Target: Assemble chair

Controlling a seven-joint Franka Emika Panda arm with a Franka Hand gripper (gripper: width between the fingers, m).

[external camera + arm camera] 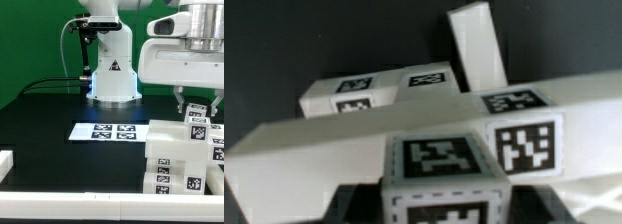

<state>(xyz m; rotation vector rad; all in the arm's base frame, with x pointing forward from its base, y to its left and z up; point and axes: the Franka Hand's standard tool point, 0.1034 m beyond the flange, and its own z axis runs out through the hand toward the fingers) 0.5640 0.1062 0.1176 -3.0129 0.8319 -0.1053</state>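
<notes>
In the exterior view you see the claw (196,103) come down from the arm at the exterior view's right, its fingers set around a tagged white block (197,115) atop the stacked chair parts (180,160), which sit at the counter's (50,125) near right corner. The marker board (110,131) lies flat mid-counter, before the robot base (110,75). In the wrist view, you find the dark fingers (352,200) narrowed onto that block (446,170), with long bars (367,130) lying beyond.
</notes>
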